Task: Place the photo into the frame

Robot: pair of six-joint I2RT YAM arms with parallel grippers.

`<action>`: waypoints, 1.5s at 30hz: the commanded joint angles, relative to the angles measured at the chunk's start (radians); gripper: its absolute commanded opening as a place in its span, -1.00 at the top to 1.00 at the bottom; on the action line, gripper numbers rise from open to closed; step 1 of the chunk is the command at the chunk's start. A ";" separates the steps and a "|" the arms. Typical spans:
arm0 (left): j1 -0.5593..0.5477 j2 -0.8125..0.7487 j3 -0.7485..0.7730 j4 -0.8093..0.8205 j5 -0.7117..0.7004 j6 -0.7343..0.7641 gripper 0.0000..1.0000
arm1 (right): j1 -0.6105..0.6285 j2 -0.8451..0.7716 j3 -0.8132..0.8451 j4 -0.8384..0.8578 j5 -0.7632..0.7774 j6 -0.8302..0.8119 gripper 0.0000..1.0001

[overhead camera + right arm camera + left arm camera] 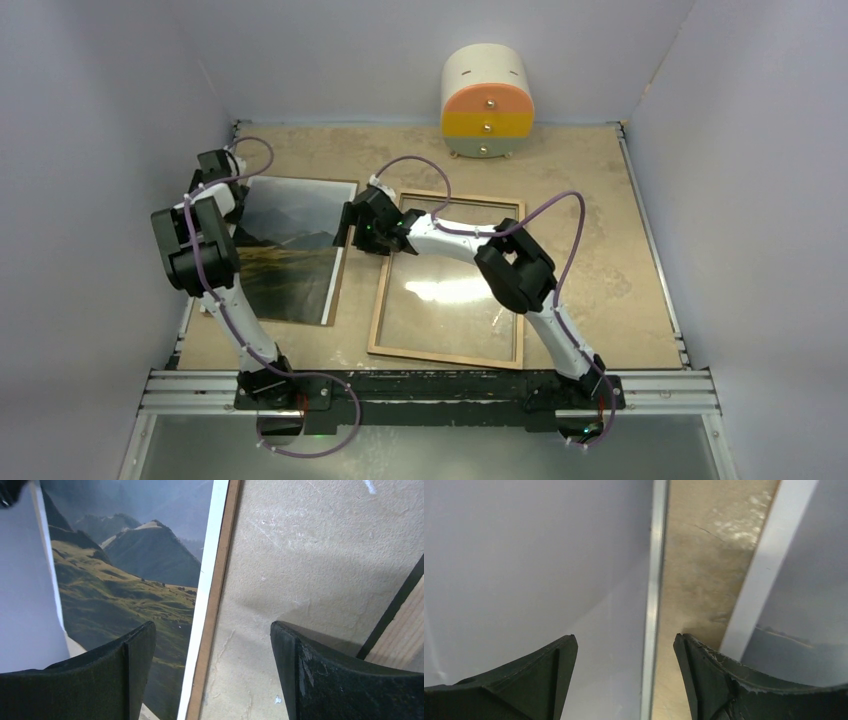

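Twice recording spread, empty jaws: left gripper [624, 645] near photo's [290, 240] far left corner, right gripper [212, 630] over backing board [215, 605] edge. Noting photo lying face-up on board, left of frame [385, 300].

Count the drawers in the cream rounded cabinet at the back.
3, stacked in the cream rounded cabinet: orange drawer top, yellow drawer middle, grey drawer bottom. None appears hidden.

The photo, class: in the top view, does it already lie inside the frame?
No, the photo lies to the left of the frame, wholly outside its wooden border.
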 commanded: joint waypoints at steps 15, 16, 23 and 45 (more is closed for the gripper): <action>-0.082 -0.037 -0.103 -0.008 0.088 -0.066 -0.54 | -0.008 0.088 -0.079 0.027 -0.109 0.158 -0.73; -0.086 -0.044 -0.114 -0.007 0.092 -0.066 -0.54 | -0.010 0.093 -0.081 0.039 -0.117 0.165 -0.73; -0.093 -0.093 -0.184 0.012 0.135 -0.084 -0.39 | -0.010 0.116 -0.091 0.093 -0.167 0.202 -0.71; -0.102 -0.169 -0.190 -0.050 0.226 -0.044 -0.42 | -0.100 0.059 -0.097 0.057 -0.105 0.076 -0.65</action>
